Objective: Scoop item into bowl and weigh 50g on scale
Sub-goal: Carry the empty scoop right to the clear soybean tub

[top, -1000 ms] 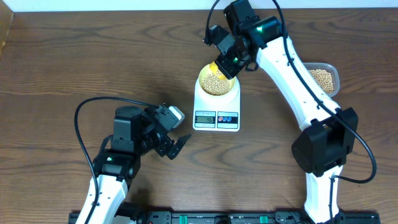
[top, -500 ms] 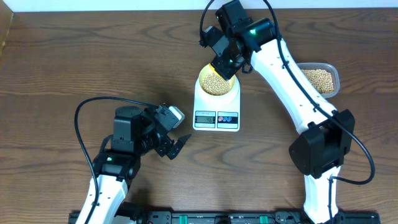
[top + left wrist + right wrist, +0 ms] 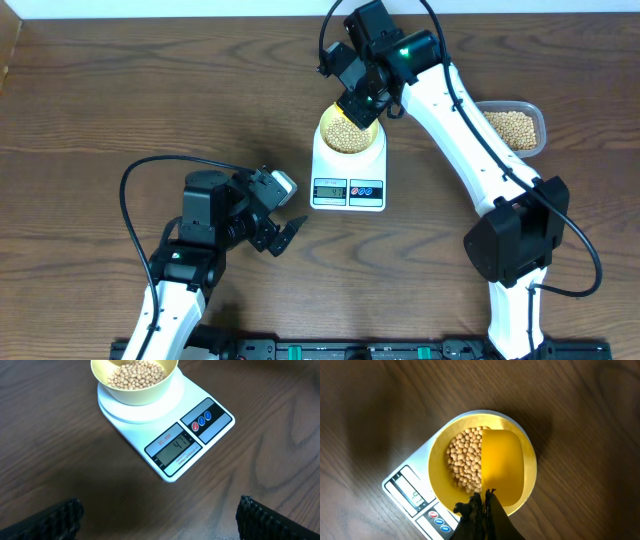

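Wood-grain desk (image 3: pixel 90 110), dark brown, carrying every item listed.

1. Left hand (image 3: pixel 284 236), nearest the robot's base, low over bare desk just near-left of the scale. Black fingers (image 3: pixel 272 520) spread fully apart, nothing between them, touching nothing. Pointed toward the scale front. Black cable (image 3: pixel 128 190) looped over the desk behind it.

2. Scale (image 3: pixel 348 203), white, rectangular, flat on the desk at centre, short front edge toward the base. Grey display (image 3: pixel 175 446) on that edge, lit digits reading 47 in the left wrist view. Three small round buttons (image 3: pixel 201 419) beside the display, one red and two blue.

3. Bowl (image 3: pixel 323 136), pale yellow-green, round, upright on the far end of the scale, about as wide as the platform under it.

4. Beans (image 3: pixel 343 140), small, round, tan, heaped inside the bowl to a little below the rim. None seen loose on the scale or desk.

5. Scoop (image 3: pixel 502 465), bright yellow, over the far half of the bowl, tipped on its side in the right wrist view. Contact with bowl or beans: cannot tell.

6. Right hand (image 3: pixel 360 98), above the bowl's far edge, fingers pressed together and clamped on the scoop's end.

7. Tub (image 3: pixel 542 130), clear plastic, rectangular, far right, well apart from the scale, partly hidden by the right arm, holding more beans.
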Motion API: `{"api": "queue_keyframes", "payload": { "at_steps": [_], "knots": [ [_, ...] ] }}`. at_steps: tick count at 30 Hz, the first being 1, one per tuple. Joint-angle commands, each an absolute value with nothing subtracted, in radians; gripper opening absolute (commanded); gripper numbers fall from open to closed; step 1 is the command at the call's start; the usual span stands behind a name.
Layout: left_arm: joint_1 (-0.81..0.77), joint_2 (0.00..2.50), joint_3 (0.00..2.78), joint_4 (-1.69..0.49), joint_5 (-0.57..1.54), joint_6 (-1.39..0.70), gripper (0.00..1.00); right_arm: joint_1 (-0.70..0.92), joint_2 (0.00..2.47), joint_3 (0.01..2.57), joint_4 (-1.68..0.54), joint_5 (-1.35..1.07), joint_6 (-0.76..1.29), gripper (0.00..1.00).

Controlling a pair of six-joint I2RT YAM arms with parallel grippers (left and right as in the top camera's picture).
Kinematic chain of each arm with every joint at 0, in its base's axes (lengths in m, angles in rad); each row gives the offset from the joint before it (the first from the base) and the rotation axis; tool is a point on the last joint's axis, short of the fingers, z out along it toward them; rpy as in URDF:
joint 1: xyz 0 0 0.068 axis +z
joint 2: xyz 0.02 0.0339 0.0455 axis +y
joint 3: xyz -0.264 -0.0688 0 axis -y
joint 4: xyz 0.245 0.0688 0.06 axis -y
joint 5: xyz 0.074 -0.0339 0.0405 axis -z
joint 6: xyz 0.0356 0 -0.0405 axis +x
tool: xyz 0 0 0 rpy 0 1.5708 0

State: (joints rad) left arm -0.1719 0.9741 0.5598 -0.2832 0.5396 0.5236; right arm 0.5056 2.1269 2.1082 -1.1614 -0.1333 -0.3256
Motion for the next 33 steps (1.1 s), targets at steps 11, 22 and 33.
{"api": "queue_keyframes", "payload": {
  "at_steps": [11,22,33],
  "knots": [
    [-0.168,0.966,0.569,-0.282,0.53,0.522,0.99,0.493,2.098,2.132,-1.154,-0.129,-0.304,0.01],
    [-0.168,0.966,0.569,-0.282,0.53,0.522,0.99,0.488,2.091,2.139,-1.122,-0.159,-0.225,0.01],
    [-0.168,0.966,0.569,-0.282,0.53,0.522,0.99,0.224,1.951,2.148,-1.19,-0.231,-0.134,0.01]
  ]
}}
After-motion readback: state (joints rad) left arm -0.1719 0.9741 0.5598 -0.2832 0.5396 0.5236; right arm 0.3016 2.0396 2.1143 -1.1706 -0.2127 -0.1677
